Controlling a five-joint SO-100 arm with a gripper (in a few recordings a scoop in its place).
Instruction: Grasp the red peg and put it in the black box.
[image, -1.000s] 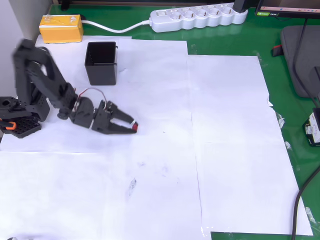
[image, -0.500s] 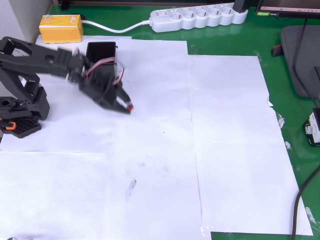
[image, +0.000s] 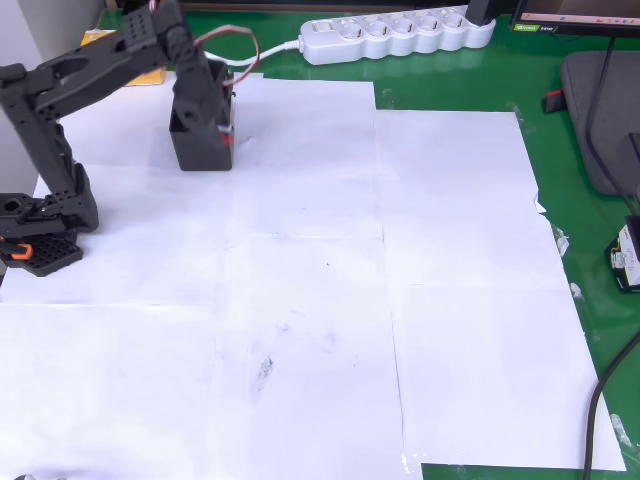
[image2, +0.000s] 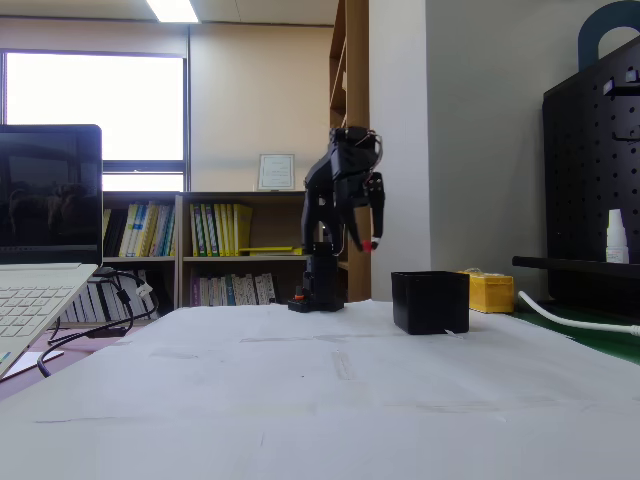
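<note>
My black gripper (image: 226, 134) hangs raised over the black box (image: 200, 155), a small square container on the white paper; the arm hides most of the box's opening from above. Its fingers are shut on the tiny red peg (image: 229, 139), which shows at the fingertips. In the fixed view the gripper (image2: 368, 240) points down with the red peg (image2: 369, 244) at its tip. There it is well above the black box (image2: 430, 302) and a little left of it.
A yellow box (image2: 490, 292) stands just behind the black box. A white power strip (image: 400, 35) and its cable lie along the far edge. The arm's base (image: 40, 235) sits at the left. A laptop (image2: 40, 250) is at the fixed view's left.
The arm has lifted the peg off the paper and swung it up and left, from the middle-left of the sheet to above the black box. The fingers stayed shut on the peg.
</note>
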